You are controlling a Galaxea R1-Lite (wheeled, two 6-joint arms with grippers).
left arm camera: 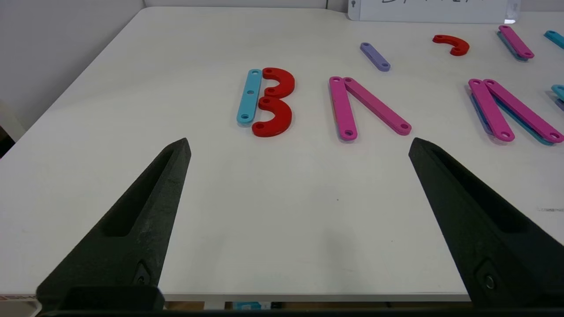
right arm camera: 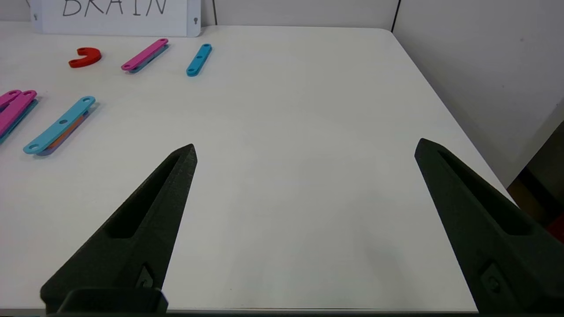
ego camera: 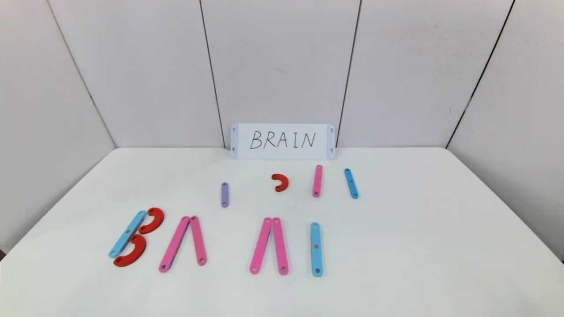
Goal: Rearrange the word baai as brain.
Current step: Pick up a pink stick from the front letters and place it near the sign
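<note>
The word baai lies in a row near the table's front. Its B (ego camera: 132,237) (left arm camera: 266,101) is a blue strip with two red half-rings. Two pink strip pairs form the first A (ego camera: 183,242) (left arm camera: 365,108) and the second A (ego camera: 269,251) (left arm camera: 506,110). A blue strip makes the I (ego camera: 316,248) (right arm camera: 59,125). My left gripper (left arm camera: 299,147) hovers open over the near table edge, short of the B and first A. My right gripper (right arm camera: 306,149) is open over bare table at the right. Neither shows in the head view.
Spare pieces lie behind the word: a purple short strip (ego camera: 224,194), a red half-ring (ego camera: 280,182), a pink strip (ego camera: 317,180) and a short blue strip (ego camera: 351,183). A white card (ego camera: 282,141) with handwritten BRAIN leans on the back wall. Wall panels enclose the table.
</note>
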